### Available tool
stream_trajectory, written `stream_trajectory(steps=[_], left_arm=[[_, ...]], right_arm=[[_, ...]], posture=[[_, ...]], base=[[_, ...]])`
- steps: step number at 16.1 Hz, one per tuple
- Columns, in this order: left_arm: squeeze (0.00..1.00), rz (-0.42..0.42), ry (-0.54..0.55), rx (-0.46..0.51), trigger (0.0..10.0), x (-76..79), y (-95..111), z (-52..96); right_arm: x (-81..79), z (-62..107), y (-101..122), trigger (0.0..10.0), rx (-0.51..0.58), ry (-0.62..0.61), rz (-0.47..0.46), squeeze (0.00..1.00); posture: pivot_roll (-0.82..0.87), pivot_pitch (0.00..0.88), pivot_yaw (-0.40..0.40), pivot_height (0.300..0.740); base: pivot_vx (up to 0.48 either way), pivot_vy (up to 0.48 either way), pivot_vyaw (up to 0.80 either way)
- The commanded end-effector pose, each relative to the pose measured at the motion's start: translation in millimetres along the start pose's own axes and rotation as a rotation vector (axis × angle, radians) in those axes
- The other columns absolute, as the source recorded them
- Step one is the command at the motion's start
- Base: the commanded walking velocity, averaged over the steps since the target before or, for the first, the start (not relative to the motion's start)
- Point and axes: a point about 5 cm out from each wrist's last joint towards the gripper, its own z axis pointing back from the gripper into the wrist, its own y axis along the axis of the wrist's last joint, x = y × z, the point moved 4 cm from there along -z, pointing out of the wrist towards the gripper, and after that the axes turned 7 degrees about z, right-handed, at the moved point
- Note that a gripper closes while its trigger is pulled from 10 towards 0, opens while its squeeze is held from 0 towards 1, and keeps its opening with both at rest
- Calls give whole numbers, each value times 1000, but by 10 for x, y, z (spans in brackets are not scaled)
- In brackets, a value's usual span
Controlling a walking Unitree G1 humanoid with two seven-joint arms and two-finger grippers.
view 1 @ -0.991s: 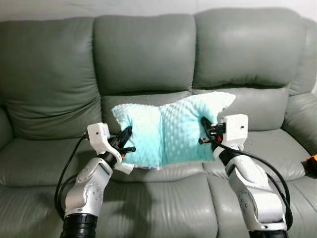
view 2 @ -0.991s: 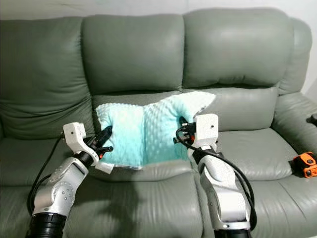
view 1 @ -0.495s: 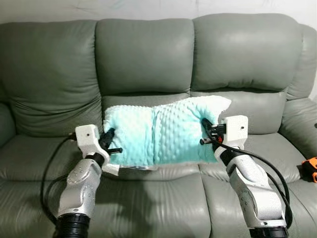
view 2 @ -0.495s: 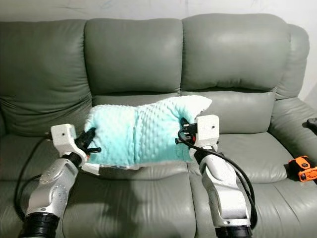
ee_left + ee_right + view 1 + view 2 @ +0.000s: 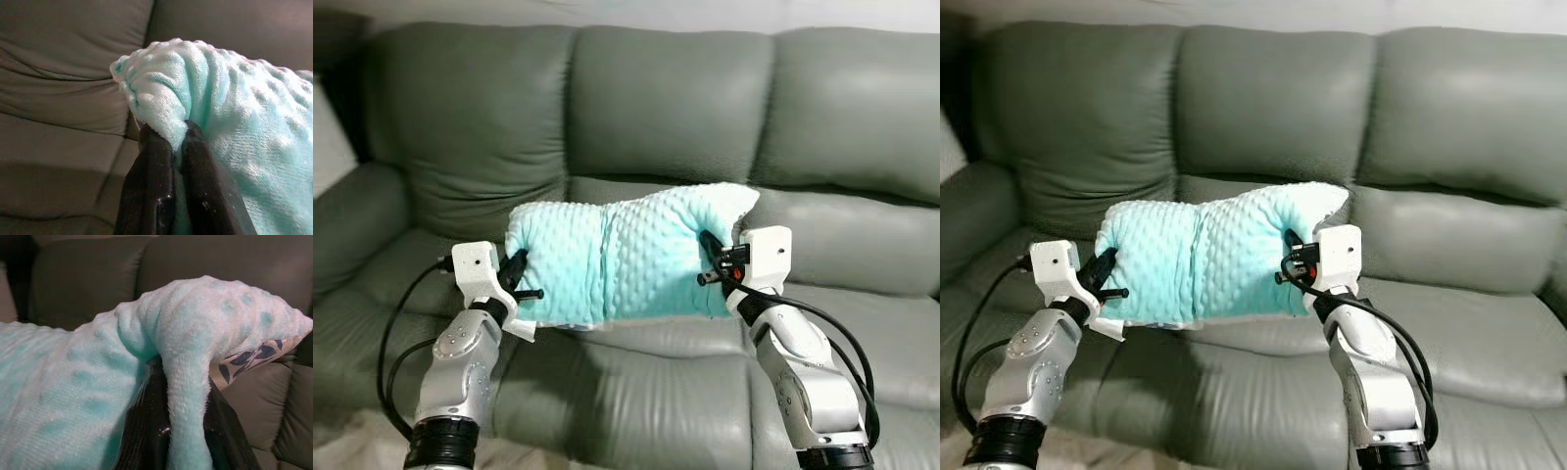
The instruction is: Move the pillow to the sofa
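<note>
— Where is the pillow found?
— The dotted turquoise pillow (image 5: 626,257) is held in the air between both arms, in front of the grey leather sofa (image 5: 646,117), above its seat cushions.
— How is it gripped?
— One end is pinched by the left gripper (image 5: 177,139), its fingers clamped on a fold of fabric; the other end is clenched likewise by the right gripper (image 5: 182,382).

Soft, even indoor light falls from above, leaving pale sheen on the sofa (image 5: 822,127) backrests and a dim far left corner. Both head views are slightly soft and low in detail, with motion blur on the sofa. The wrist views are darker; the pillow (image 5: 234,112) looks bright, while the nearest black fingers (image 5: 151,196) blur out of focus.
</note>
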Motion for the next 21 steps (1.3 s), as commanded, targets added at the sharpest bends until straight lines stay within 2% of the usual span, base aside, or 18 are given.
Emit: stream_trajectory(steps=[1, 5, 6, 9, 10, 12, 15, 17, 20, 21], left_arm=[[0, -41, -19, 6, 10000, 9, 42, -21], [0, -42, -110, -70, 10000, 73, -93, -61], [0, -5, -165, -79, 10000, 142, -140, -86], [0, -7, -209, -138, 10000, 196, -238, -174], [0, -23, -205, -153, 10000, 179, -245, -220], [0, -40, -207, -151, 10000, 141, -236, -244], [0, -62, -184, -224, 10000, 118, -458, -235], [0, -95, -201, -251, 10000, 209, -560, -252], [0, -119, -196, -251, 10000, 287, -566, -311], [0, -111, -185, -247, 10000, 301, -554, -335]], right_arm=[[82, -36, 72, 10000, 31, -38, -3, 0], [286, -18, -20, 10000, 9, -176, 9, 0], [340, 27, -112, 10000, -18, -218, -3, 0], [352, 158, -319, 10000, -74, -264, -96, 0], [337, 207, -426, 10000, -103, -266, -137, 0], [306, 283, -536, 10000, -136, -260, -154, 0], [380, 333, -760, 10000, -213, -280, -184, 0], [368, 341, -885, 10000, -273, -253, -191, 0], [364, 337, -971, 10000, -311, -215, -212, 0], [371, 332, -984, 10000, -317, -205, -186, 0]], posture=[[-137, 0, 47, 740], [-132, 0, 62, 740], [-134, 0, 72, 740], [-135, 33, 90, 740], [-137, 52, 99, 740], [-142, 95, 114, 740], [-145, 152, 128, 740], [-154, 201, 118, 740], [-157, 258, 98, 740], [-164, 280, 92, 740]], base=[[0, 0, 0], [0, 0, 0], [0, 0, 0], [0, 0, 0], [0, 0, 0], [0, 0, 0], [0, 0, 0], [0, 0, 0], [0, 0, 0], [0, 0, 0]])
